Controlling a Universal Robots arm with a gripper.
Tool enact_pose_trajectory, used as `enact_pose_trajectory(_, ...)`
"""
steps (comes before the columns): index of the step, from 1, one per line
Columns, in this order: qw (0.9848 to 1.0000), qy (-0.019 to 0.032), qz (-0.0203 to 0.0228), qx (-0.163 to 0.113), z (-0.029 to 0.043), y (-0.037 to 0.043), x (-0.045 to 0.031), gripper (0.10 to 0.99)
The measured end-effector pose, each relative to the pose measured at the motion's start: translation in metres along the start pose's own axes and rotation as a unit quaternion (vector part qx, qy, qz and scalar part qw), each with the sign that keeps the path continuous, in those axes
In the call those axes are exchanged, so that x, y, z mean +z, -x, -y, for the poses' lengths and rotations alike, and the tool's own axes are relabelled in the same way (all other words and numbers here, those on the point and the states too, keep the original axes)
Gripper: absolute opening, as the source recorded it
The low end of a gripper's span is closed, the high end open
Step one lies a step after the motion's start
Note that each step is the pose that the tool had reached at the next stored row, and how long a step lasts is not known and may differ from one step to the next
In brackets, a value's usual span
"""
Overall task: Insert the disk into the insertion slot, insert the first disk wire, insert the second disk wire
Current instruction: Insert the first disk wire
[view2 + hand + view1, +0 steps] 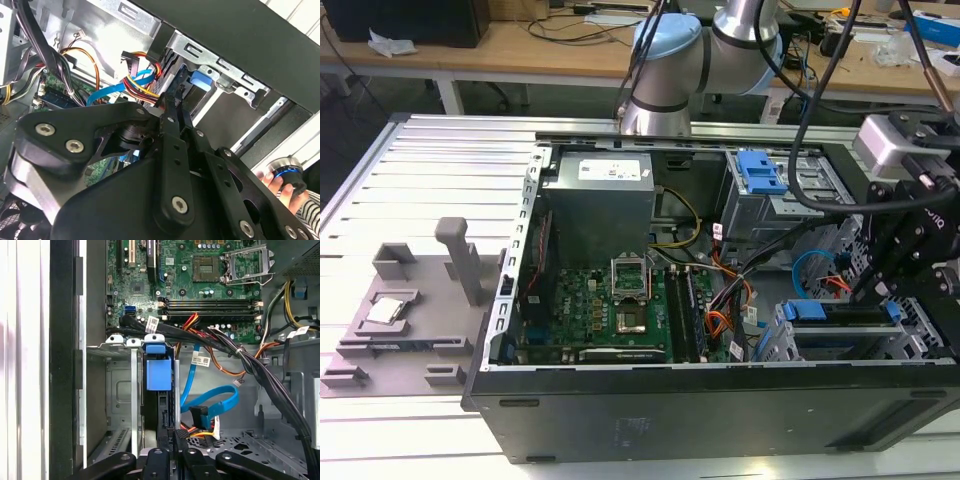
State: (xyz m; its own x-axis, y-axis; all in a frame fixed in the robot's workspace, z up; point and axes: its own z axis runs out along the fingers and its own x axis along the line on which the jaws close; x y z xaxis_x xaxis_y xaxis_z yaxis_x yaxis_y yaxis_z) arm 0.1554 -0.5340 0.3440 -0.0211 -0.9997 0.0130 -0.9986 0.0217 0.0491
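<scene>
Disk stands on edge inside the slot, at the exterior view's lower right, so the first step looks nearly finished. Gripper is shut at the disk's near edge. Full seating would call for a straight, level push. Blue cable lies loose beside the disk.

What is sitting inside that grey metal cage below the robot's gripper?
The disk stands on edge in the insertion slot, its blue carrier tab showing. Cage walls cover its flat faces; the gripper hides its near end.
</scene>
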Motion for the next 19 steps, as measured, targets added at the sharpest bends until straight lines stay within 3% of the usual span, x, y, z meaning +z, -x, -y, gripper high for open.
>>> enact_pose_trajectory(11, 1.0000, 0.0000, -0.0002, 0.000, 0.0003, 0.0000, -0.0022, 0.165)
enact_pose_trajectory(19, 1.0000, 0.0000, -0.0002, 0.000, 0.0005, -0.0010, 0.0018, 0.165)
